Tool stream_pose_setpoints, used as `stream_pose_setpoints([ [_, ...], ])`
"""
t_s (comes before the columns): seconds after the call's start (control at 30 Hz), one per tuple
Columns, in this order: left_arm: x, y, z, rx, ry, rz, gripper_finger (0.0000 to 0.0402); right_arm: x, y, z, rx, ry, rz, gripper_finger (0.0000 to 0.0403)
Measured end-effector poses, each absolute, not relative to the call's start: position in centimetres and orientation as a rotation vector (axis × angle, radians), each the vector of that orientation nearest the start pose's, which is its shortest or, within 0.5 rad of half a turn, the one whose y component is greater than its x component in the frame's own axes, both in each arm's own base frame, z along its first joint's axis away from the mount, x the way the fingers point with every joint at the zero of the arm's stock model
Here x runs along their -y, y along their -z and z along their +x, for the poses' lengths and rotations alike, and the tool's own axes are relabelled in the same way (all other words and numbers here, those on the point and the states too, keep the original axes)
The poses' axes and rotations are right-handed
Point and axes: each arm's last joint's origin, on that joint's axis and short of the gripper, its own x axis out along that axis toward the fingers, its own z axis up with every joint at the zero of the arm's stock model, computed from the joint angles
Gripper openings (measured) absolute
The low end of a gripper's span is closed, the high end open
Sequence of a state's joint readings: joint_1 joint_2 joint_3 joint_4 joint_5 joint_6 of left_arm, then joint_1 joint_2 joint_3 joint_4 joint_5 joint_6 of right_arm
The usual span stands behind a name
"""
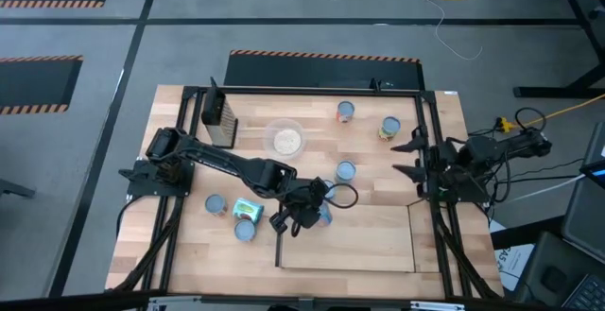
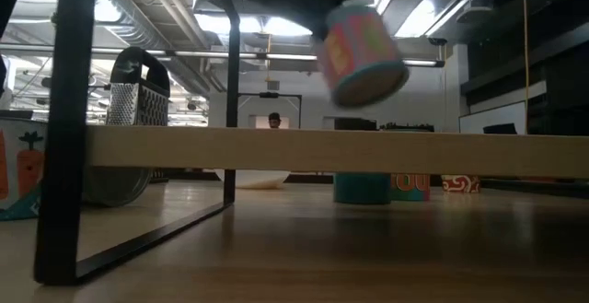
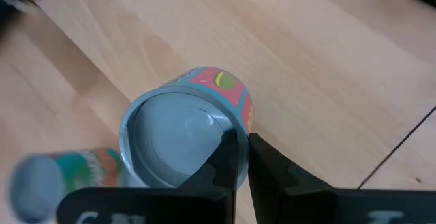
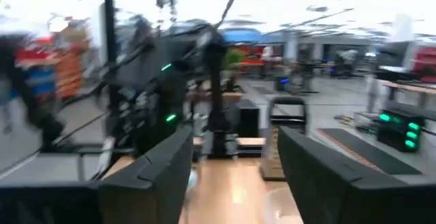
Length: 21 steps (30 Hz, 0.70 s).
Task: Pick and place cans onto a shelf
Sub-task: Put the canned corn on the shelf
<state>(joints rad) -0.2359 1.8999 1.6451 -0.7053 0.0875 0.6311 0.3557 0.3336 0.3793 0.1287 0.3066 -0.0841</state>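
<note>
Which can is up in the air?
The can with the pink label. The left gripper's fingers pinch its rim and hold it, tilted, above the shelf. The other cans sit on the table.

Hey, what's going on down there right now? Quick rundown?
Left tool pinching rim of a can, lifted above the shelf. Right tool open, moving at table's right side. Nothing blocking the shelf.

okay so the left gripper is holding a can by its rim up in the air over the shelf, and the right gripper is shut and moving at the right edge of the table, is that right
Not quite: the right gripper is open, not shut. The right wrist view shows its two fingers standing well apart with nothing between them. The rest holds: the left gripper pinches the can by its rim, and the low view shows it lifted above the shelf.
</note>
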Motion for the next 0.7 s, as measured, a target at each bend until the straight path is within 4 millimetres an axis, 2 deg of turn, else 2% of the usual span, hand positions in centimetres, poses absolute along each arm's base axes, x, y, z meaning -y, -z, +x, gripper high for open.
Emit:
stream_pose_setpoints([
  [0.3,9.4,-29.3,40.5,-0.779,0.586,0.675,0.0014,-5.1,-30.1,15.1,0.023,-0.202,-0.15,0.0217],
  [0.53,8.8,-29.4,40.7,-0.78,0.57,0.665,0.0014,-6.0,-30.3,19.5,-0.289,-0.273,-0.221,0.0217],
  [0.7,8.7,-29.4,40.7,-0.781,0.571,0.663,0.0014,-6.1,-30.5,22.4,-0.426,-0.335,-0.229,0.0217],
])
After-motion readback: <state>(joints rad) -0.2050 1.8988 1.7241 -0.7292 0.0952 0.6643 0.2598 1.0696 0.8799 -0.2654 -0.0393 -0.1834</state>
